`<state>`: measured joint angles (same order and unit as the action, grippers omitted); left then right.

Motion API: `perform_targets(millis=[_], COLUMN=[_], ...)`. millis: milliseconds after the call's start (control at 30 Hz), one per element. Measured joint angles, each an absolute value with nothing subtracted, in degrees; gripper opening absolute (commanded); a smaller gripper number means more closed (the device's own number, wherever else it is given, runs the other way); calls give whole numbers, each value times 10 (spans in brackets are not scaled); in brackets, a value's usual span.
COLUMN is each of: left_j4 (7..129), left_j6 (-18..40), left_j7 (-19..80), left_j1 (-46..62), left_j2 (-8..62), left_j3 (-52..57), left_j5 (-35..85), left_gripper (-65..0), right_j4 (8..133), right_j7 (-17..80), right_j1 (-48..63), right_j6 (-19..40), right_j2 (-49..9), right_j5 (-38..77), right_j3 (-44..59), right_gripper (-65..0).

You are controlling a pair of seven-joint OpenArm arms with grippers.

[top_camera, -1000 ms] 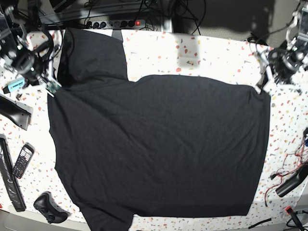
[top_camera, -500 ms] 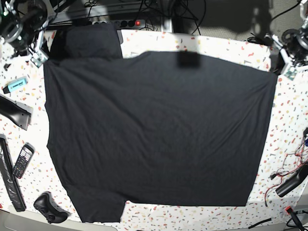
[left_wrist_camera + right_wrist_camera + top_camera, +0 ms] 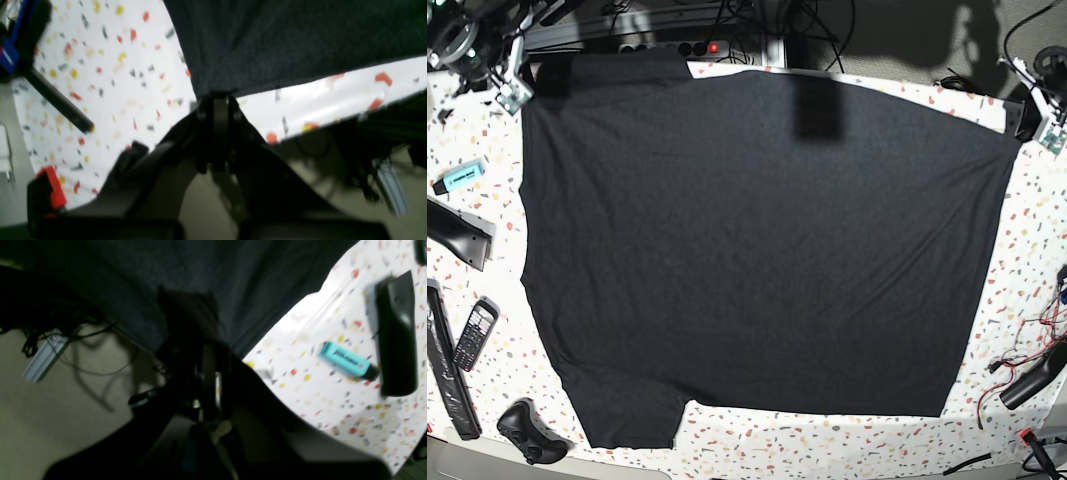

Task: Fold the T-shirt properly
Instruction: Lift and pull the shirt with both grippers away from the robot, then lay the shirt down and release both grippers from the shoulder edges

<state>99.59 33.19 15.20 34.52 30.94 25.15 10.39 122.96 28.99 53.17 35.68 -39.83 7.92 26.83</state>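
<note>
The black T-shirt is spread over most of the speckled table, plain side up, one sleeve at the front left and one at the back left. My left gripper is at the back right corner of the shirt and is shut on that corner; in the left wrist view its jaws pinch the black cloth at the table's back edge. My right gripper is at the back left and is shut on the shirt's edge by the sleeve.
A turquoise highlighter and a black handle lie left of the shirt. A phone, a long black bar and a black controller are at the front left. Cables lie at the right. A power strip sits behind the table.
Both grippers have pulled the shirt's far edge back towards the table's rear. The folded-over part has opened out and the shirt is now stretched, with its back edge held up off the table.
</note>
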Motion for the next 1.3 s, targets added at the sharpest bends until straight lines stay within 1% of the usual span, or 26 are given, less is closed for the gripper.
perform_targets(millis=[133, 200, 333, 467, 667, 833, 967, 1033, 1233, 1300], left_j4=[996, 996, 988, 950, 878, 820, 771, 753, 740, 738], left_j6=[332, 333, 332, 335, 330, 331, 303, 299, 299, 291], left_j7=[155, 160, 163, 163, 163, 163, 162, 163, 160, 153], left_j1=[306, 286, 253, 211, 130, 73, 29, 8, -43, -56], left_j2=[308, 309, 295, 275, 274, 274, 274, 274, 274, 273], left_j3=[251, 251, 251, 241, 203, 156, 120, 109, 100, 100], left_j5=[104, 104, 104, 104, 104, 78, 67, 66, 65, 40], left_gripper=[-650, -650, -650, -650, -650, -650, -650, -650, -650, -650], right_j4=[1230, 1226, 1178, 1126, 1063, 1001, 940, 911, 852, 836], right_j7=[301, 300, 301, 301, 300, 300, 300, 300, 301, 300], right_j1=[461, 430, 369, 314, 229, 169, 114, 87, 25, 13], right_j6=[357, 358, 358, 358, 360, 358, 358, 358, 358, 358], right_j2=[-398, -398, -396, -393, -394, -393, -391, -391, -385, -380], right_j5=[135, 138, 147, 168, 186, 185, 176, 176, 176, 181], right_j3=[269, 268, 268, 265, 257, 214, 167, 151, 136, 135], right_gripper=[-650, -650, -650, -650, -650, -650, -650, -650, -650, -650])
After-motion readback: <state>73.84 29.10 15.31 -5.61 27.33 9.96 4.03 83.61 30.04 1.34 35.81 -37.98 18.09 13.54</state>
